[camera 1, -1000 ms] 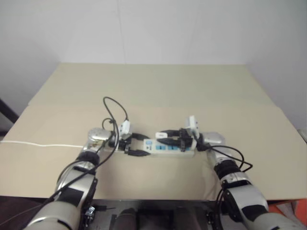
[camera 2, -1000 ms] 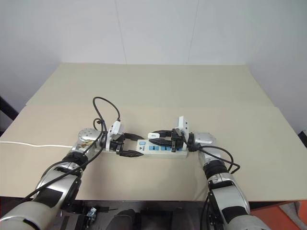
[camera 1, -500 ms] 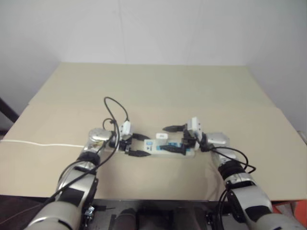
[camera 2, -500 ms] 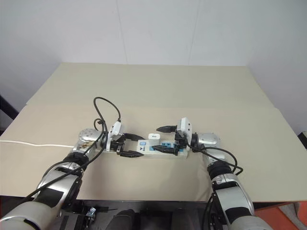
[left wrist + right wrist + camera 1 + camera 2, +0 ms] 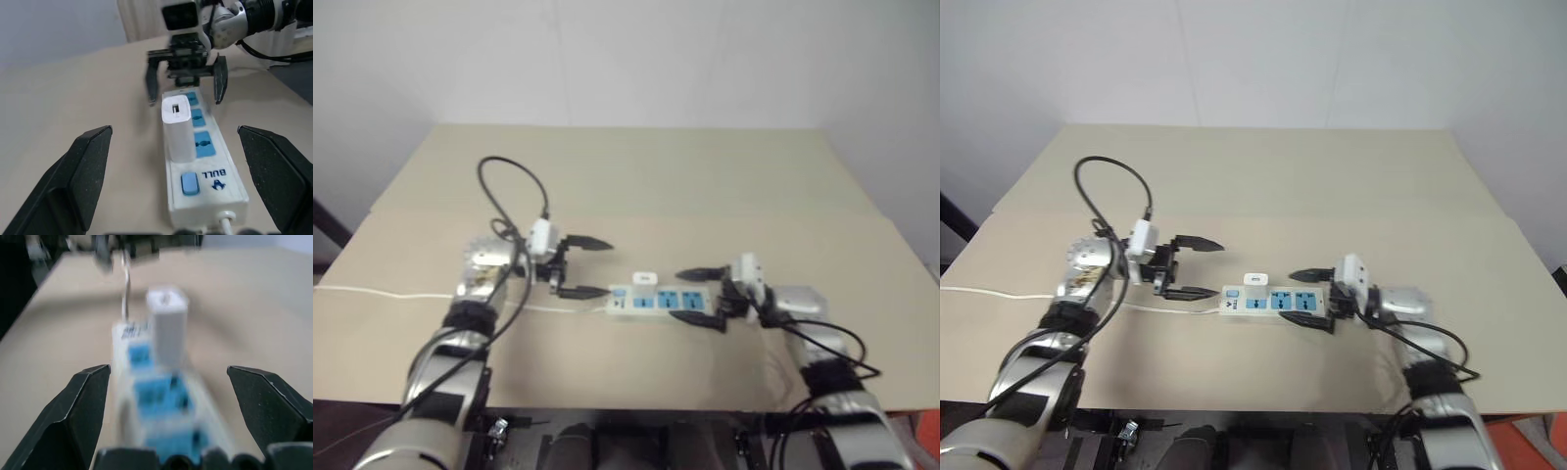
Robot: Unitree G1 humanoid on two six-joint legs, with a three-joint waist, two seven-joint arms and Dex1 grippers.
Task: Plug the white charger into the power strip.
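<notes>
surface [image 5: 636, 186] bare | power strip [image 5: 661, 300] mid-front | white charger [image 5: 644, 279] upright in its switch-end socket (we judge it seated) | left gripper [image 5: 592, 266], right gripper [image 5: 702, 295] jaws wide, empty | risk: dangling cable snags strip

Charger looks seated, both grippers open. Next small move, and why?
Probably back both arms off. The white charger stands upright in the power strip's socket nearest the switch, and the left gripper and right gripper are open, touching neither.
</notes>
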